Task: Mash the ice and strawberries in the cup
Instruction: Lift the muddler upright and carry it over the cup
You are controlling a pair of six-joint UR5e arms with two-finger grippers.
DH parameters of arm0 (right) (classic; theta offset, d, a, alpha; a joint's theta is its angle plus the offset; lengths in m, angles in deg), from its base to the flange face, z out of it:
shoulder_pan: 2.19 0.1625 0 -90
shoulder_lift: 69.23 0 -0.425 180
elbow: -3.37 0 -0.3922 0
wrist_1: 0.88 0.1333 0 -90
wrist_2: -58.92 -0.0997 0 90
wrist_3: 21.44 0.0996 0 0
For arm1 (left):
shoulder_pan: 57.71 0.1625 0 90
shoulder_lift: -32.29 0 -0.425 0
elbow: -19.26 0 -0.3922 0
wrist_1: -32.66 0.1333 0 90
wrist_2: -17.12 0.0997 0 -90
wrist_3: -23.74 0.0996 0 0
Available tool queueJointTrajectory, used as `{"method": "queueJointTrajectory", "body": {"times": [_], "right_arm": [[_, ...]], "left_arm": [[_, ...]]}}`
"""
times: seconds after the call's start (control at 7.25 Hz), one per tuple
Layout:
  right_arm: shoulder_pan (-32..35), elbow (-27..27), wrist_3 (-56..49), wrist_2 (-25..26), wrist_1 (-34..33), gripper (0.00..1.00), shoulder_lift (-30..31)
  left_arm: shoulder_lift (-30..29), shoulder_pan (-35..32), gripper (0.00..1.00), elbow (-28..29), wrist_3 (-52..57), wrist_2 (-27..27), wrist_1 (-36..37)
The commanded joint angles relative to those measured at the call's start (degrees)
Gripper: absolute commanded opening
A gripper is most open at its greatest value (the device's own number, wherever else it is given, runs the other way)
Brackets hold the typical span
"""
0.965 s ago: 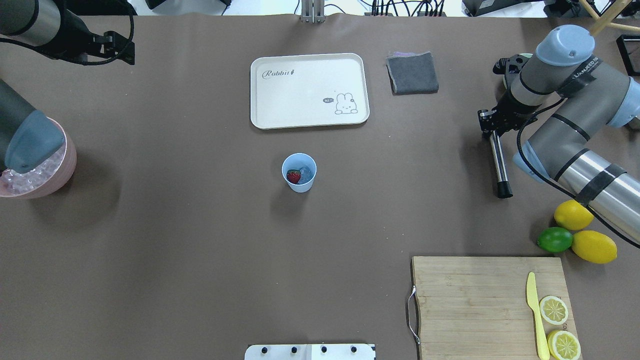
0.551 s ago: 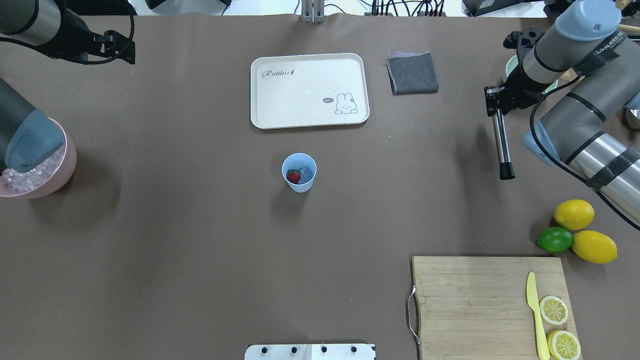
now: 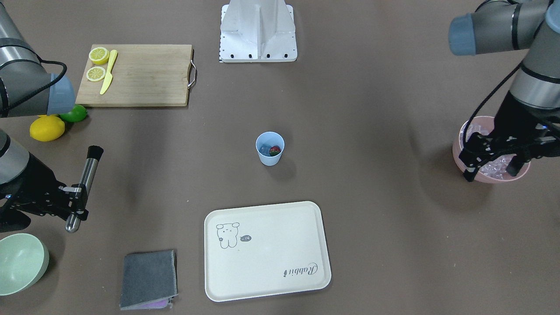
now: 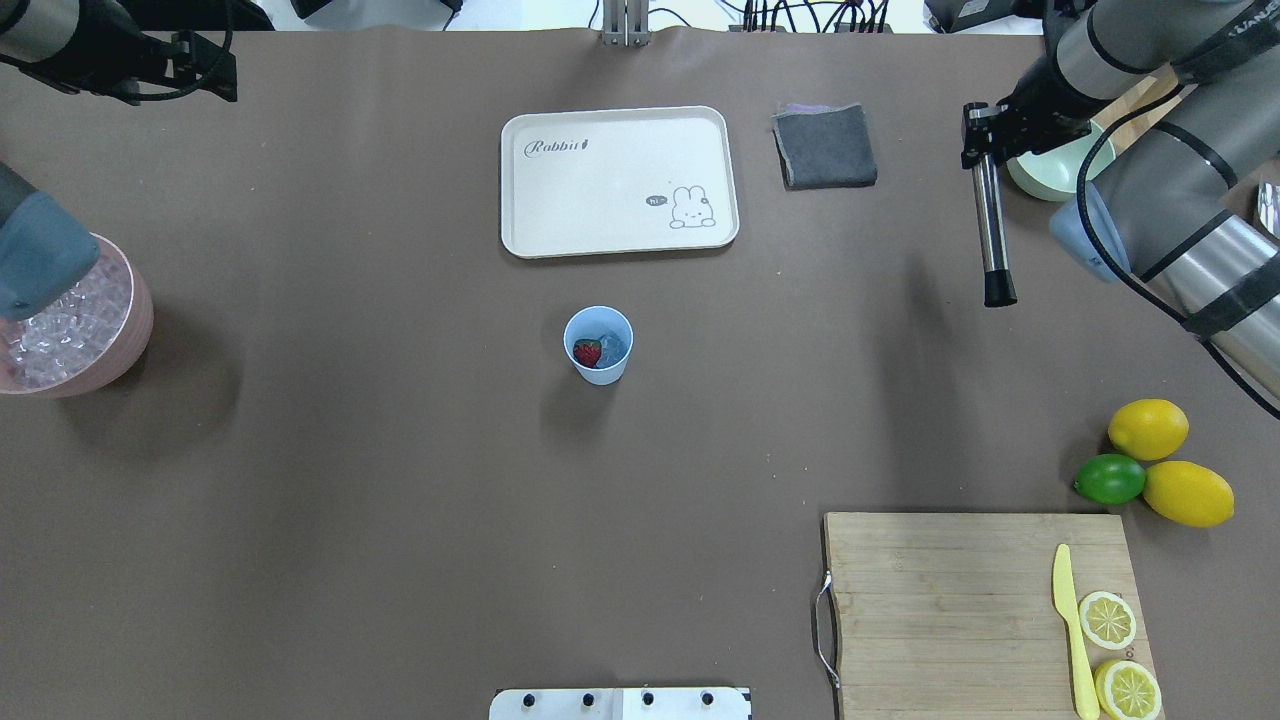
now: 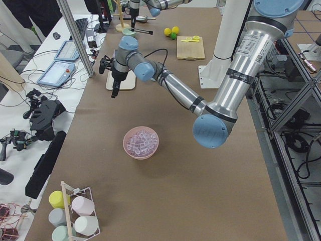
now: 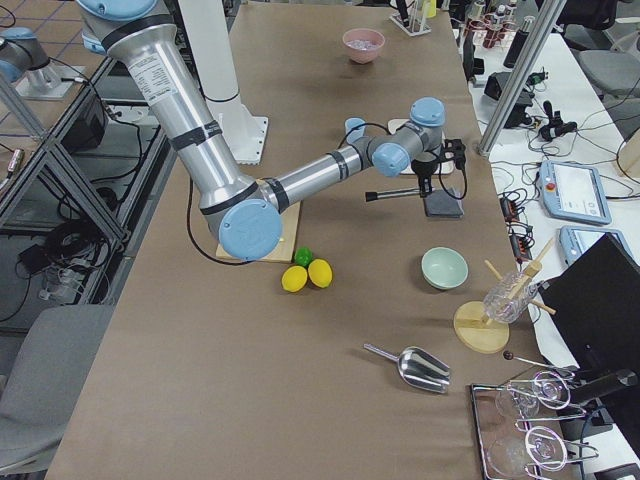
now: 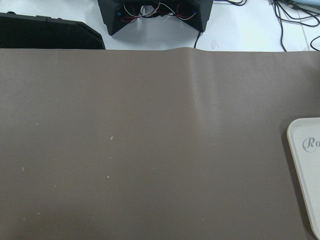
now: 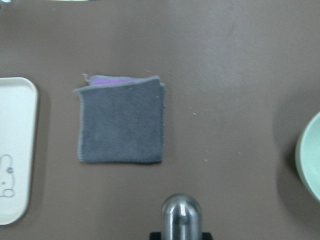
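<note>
The light-blue cup [image 4: 598, 345] stands upright mid-table, also in the front-facing view [image 3: 270, 148]. Inside it lie the red strawberry [image 4: 587, 352] and a clear ice cube [image 4: 611, 347]. More ice fills the pink bowl [image 4: 120, 345] at the left edge. My right gripper [image 4: 978, 135] is far right of the cup, shut on a metal muddler [image 4: 988, 230] with a black tip, held lying level above the table; its round steel end shows in the right wrist view [image 8: 181, 215]. My left gripper [image 3: 492, 164] is open and empty, high beside the pink bowl [image 3: 459, 151].
A cream rabbit tray [image 4: 618, 180] lies beyond the cup, with a folded grey cloth [image 4: 824, 146] to its right. A pale green bowl [image 4: 1045, 170] sits under the right arm. Two lemons and a lime [image 4: 1110, 479] lie near a wooden board [image 4: 950, 610] holding a yellow knife and lemon halves.
My right arm has carried the muddler toward the table's far edge and uncovered the green bowl. My left gripper has shifted slightly toward the far left corner. The cup has not moved.
</note>
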Motion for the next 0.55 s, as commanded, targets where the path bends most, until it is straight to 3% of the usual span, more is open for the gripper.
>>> {"method": "queueJointTrajectory", "body": {"times": [0.0,0.41], "right_arm": [[-2.8,3.49,-2.87,1.81,0.38,0.0,-3.87],[-11.93,4.99,-3.93,11.73,0.65,0.0,-12.39]], "left_arm": [[6.78,-7.03,0.98,0.32,0.04,-0.05,-0.03],[13.83,-11.53,0.98,1.9,-0.92,-0.22,-0.03]]}}
